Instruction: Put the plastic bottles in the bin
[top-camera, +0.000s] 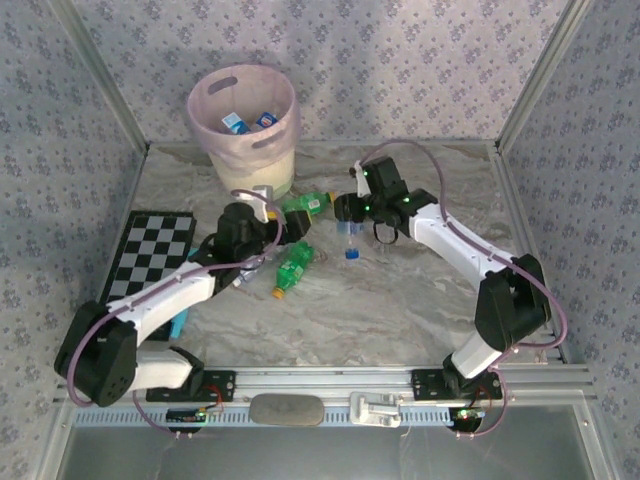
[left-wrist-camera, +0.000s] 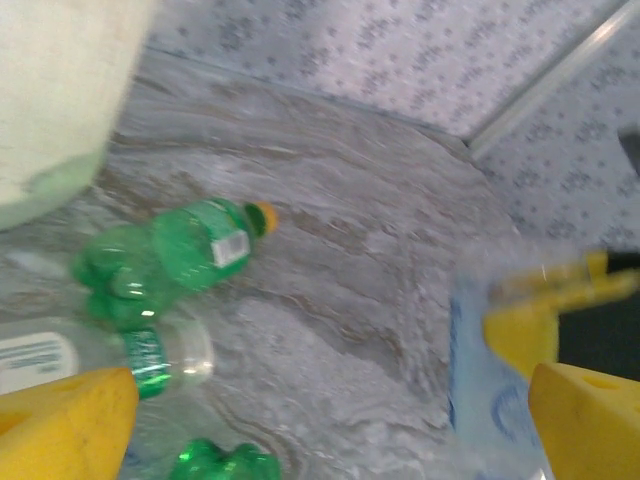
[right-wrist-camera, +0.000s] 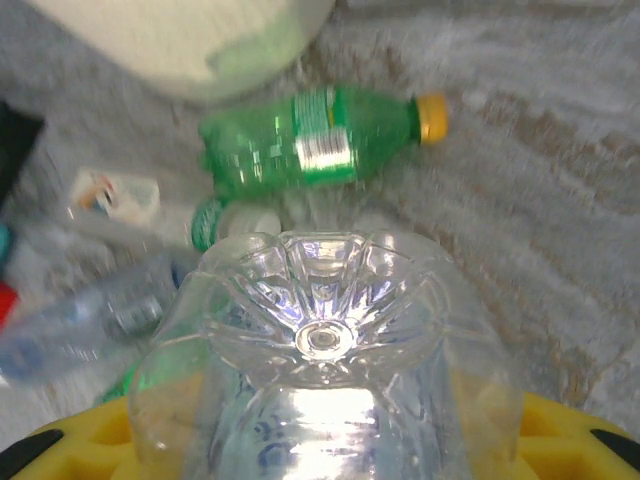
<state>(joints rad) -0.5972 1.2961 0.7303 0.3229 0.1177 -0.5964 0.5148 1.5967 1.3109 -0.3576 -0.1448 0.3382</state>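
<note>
Bin (top-camera: 243, 120) stands just beyond my left gripper (top-camera: 264, 210), whose jaws are spread wide. My right gripper (top-camera: 350, 212) is clamped on a clear bottle (right-wrist-camera: 325, 390), cap hanging down. A green bottle (top-camera: 306, 204) lies between the two grippers. A second green bottle (top-camera: 293, 268) lies below the left one.

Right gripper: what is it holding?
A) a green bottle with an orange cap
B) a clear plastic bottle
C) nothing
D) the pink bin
B: the right wrist view shows the ribbed base of a clear bottle clamped in the right gripper, between its yellow fingers.
</note>
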